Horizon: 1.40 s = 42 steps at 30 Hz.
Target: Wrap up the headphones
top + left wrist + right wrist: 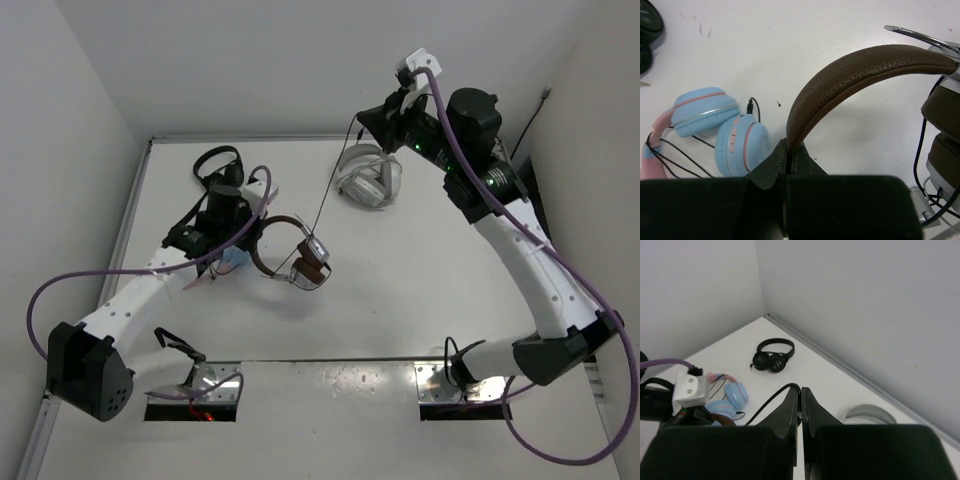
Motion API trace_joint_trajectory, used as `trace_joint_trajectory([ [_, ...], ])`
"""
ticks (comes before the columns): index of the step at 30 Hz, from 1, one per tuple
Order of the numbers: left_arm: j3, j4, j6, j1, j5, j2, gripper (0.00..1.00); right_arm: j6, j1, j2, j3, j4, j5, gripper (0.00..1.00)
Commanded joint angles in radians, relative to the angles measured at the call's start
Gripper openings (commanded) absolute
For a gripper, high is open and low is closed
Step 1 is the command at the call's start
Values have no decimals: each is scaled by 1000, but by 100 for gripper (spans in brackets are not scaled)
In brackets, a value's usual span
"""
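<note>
1. The headphones are at middle-left in the top view. They are held by their brown headband, and the earcups are on the side toward the table's centre.
2. Your left gripper has its fingers pressed together on the middle of the headband. Treat this as your anchor, so hold it firm and steady while the other arm works.
3. Your right gripper is pinching the thin black cable, raised in the upper centre-right of the top view. From there the cable runs in a nearly straight line down to the earcups.
4. The step in hand looks like drawing the cable out ready for winding. Lead it around the headphones in even loops under light tension. Do not tug at the point where the cable enters the earcup.
5. Watch the neighbours:
   - The white-grey headphones lie just right of the cable's line.
   - The blue-and-pink headphones lie near your left gripper and have loose wires of their own.
   - The black headphones rest well apart, toward the upper left.
   - Sweep the cable wide of all three so that nothing snags.
</note>
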Motion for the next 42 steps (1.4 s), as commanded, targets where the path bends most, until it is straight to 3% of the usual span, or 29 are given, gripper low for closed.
trace_joint_trajectory([
  [1,-24,25,38,-11,85,-75,0,98,-70,44,64,102,-70,0],
  [9,-4,5,36,-20,217,-163,0,199,-186,140,23,136,-133,0],
  [23,238,-81,-174,-11,397,-153,0,190,-242,185,-169,231,-143,0],
  [37,421,40,-607,164,579,-11,0,268,-242,119,-407,317,-162,0],
  [42,398,103,-830,246,503,53,0,317,-214,67,-483,335,-162,0],
])
